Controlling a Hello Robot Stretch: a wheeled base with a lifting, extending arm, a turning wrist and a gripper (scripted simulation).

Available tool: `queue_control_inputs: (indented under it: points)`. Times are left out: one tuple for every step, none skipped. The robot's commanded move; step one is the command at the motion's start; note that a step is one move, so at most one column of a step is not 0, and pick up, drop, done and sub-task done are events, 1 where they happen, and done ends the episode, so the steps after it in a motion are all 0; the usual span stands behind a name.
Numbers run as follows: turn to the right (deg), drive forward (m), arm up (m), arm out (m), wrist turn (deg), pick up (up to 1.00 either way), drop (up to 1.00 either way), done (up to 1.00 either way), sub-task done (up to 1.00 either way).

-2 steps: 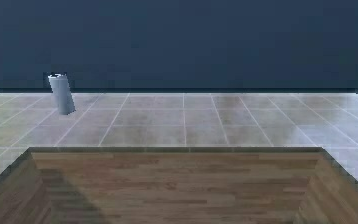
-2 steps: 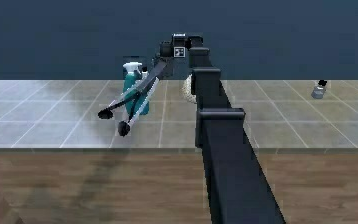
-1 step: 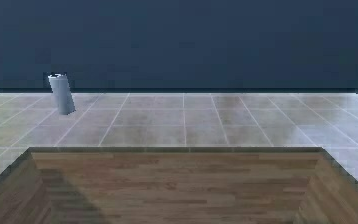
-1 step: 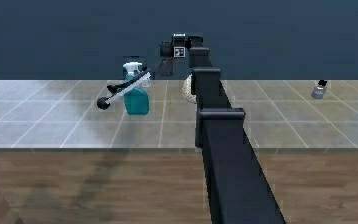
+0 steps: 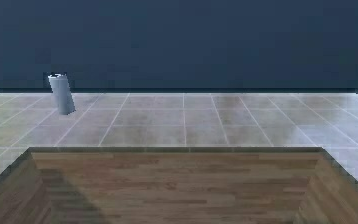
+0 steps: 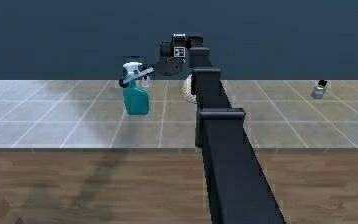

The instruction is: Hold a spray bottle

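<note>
A: One bottle [image 6: 137, 90] to find. Where?

B: Teal with a white trigger head, left of centre in the arm side view, against the tiles [image 6: 47, 115]. Leans a little. Sits just beside the gripper [image 6: 155, 70], head end nearest the fingers.

A: Held?

B: Cannot tell. Close enough to be touching, but with tiles behind and below it, so either standing or lifted. Cannot tell the fingers' state either, whether apart or together.

A: Likely step, then?

B: Probably the grasp itself, or just short of it. Not safe to count as done.

A: Worst case from here?

B: Knocking it over. Looks tall, light and narrow at the base, and tilted as it is. Easily tipped flat by a nudge from a finger or a sideways sweep of the arm [image 6: 227, 150], then perhaps rolling out of reach.

A: Anything else?

B: Taking it by the thin trigger head alone. Risks a slip or a swing once raised, with all that body hanging below. Safer lower down, round the neck or body.

A: Neighbours?

B: Pale round thing [image 6: 190, 88], partly hidden by the arm's far end and near the bottle. Could get bumped by the same sweep. Small grey thing [image 6: 319, 89] well apart at the right, no worry. Grey cylinder [image 5: 62, 93] leaning at the forward view's upper left, beyond the wood [image 5: 177, 185]. Wrong shape for the target.

A: Advice?

B: Lift straight and slowly. Look for a clear gap under the base before calling it held.
</note>
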Motion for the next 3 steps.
queue_control_inputs:
  points:
    - [0.0,0.0,0.0,0.0,15.0,0.0,0.0,0.0,0.0]
    - [0.0,0.0,0.0,0.0,0.0,1.0,0.0,0.0,0.0]
    - [0.0,0.0,0.0,0.0,0.0,0.0,0.0,1.0,0.0]
